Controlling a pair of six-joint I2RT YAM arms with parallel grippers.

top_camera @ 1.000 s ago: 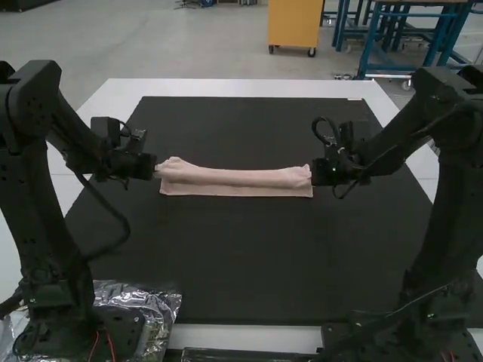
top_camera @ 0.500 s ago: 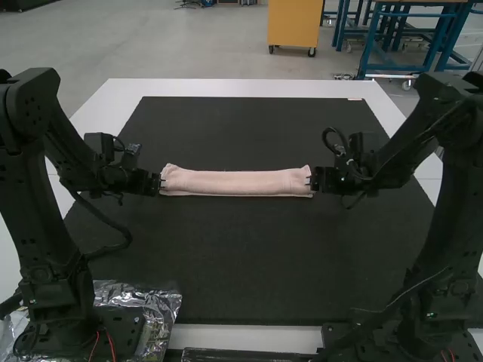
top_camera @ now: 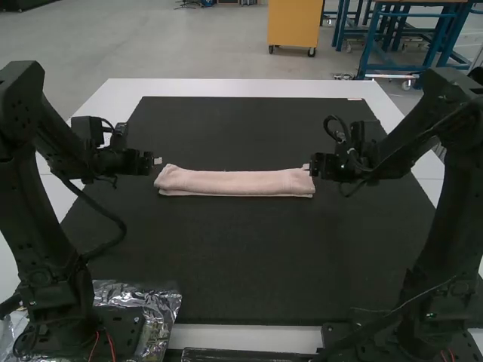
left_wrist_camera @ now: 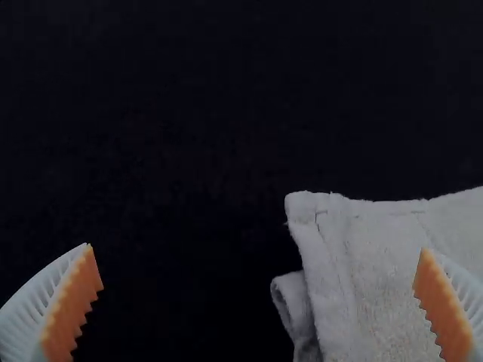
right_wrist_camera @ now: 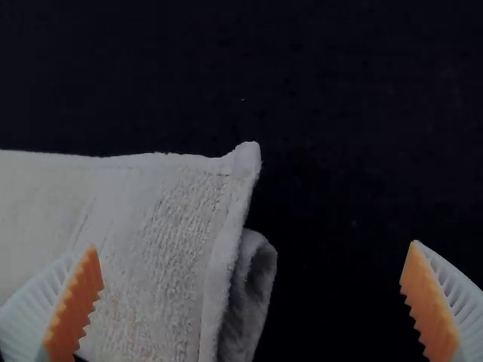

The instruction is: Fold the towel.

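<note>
Though folded narrow, treat towel point(top_camera: 235, 182) as likely light, limp; pinch layered ends; find left gripper point(left_wrist_camera: 257, 247), right gripper point(right_wrist_camera: 253, 245) released.

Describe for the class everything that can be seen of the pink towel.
The pale pink towel looks like soft, looped cloth with a seamed edge. It is folded into a long, narrow strip lying crosswise on the dark mat, slightly uneven, with a lower layer poking out beyond the upper one at each end. The left gripper and right gripper are open at its two ends, neither gripping it; whether a finger brushes it, I cannot tell.
</note>
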